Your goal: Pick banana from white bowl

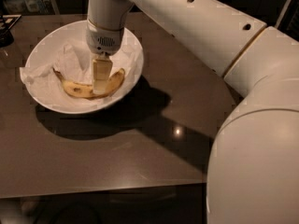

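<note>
The banana [79, 88] is yellow with brown spots and lies curved in the white bowl [56, 107], on crumpled white paper towel [51, 71]. The bowl stands at the back left of the dark table. My gripper [100, 90] reaches straight down into the bowl from the white wrist [105, 29]. It sits at the banana's middle and covers part of it. The banana's two ends show to the left and right of it.
The dark brown table [117, 157] carries the bowl; its front edge runs along the bottom of the view. My large white arm [252, 139] fills the right side. Dark items [5, 29] sit at the far left edge.
</note>
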Motion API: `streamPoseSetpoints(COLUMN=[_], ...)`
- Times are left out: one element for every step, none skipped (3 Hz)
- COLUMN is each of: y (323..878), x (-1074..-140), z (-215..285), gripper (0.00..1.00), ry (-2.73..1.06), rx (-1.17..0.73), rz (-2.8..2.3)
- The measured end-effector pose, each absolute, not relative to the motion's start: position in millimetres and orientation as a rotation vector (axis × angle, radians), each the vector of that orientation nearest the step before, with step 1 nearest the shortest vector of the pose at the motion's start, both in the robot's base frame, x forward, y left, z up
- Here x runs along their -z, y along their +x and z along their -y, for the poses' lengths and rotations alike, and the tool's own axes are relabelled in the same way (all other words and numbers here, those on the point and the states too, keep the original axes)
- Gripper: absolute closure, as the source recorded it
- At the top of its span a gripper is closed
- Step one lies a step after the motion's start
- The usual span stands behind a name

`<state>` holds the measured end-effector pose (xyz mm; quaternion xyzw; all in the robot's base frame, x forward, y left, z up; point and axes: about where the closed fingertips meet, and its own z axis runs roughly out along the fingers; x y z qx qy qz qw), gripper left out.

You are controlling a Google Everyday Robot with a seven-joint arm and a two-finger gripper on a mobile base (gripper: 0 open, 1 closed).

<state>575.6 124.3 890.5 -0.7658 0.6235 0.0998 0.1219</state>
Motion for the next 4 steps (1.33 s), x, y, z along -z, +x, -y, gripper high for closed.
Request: streamPoseSetpoints(y=[577.7, 579.4, 581.4, 581.6], x=[-880.2, -869.5, -858.0, -850.1], z=[-128.3, -131.1, -132.4, -132.8], gripper=[0.33, 0.38, 0.38, 0.38], ry=[-2.262, -2.284, -2.302, -2.315], rx=[-0.317, -0.332, -0.340, -0.346], rz=[-1.811, -1.815, -1.828, -1.836])
